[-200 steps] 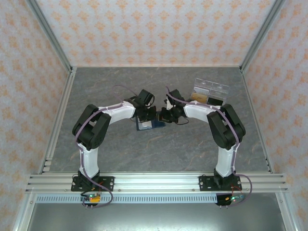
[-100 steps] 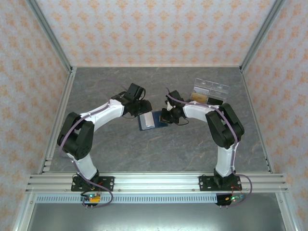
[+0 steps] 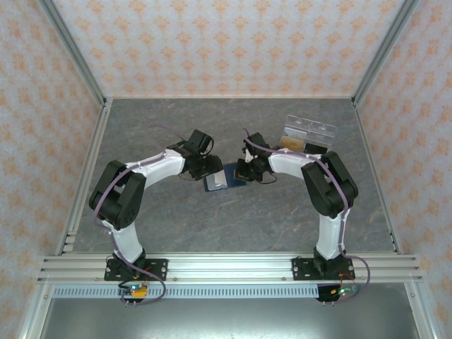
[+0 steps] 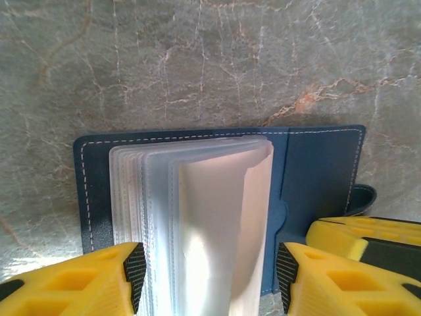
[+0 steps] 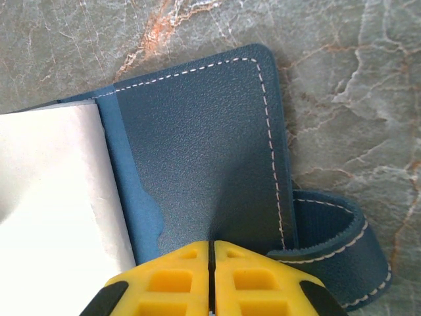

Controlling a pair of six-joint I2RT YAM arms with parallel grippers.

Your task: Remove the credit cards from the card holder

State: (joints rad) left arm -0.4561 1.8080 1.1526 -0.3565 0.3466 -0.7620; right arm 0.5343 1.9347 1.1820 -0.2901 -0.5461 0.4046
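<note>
The card holder point(image 3: 226, 179) lies open on the grey marble table, a navy wallet point(image 4: 316, 178) with a snap tab point(image 5: 335, 257) on its right edge. A stack of frosted plastic sleeves point(image 4: 197, 217) stands up from its spine. The credit cards are hidden within those sleeves. My left gripper point(image 4: 209, 283) is open, with one yellow finger on each side of the raised sleeves and a gap beside them. My right gripper point(image 5: 212, 253) is shut, its tips down on the holder's right panel point(image 5: 197, 145). In the top view the left gripper point(image 3: 206, 168) and right gripper point(image 3: 242, 171) flank the holder.
A clear plastic box point(image 3: 308, 133) stands at the back right, close behind the right arm. Metal frame rails point(image 3: 85, 176) and patterned walls border the table on three sides.
The left gripper has gone from shut to open. It pulled back to the left off the holder, then came back to it. The pale sleeves now show. The right gripper has stayed in place.
</note>
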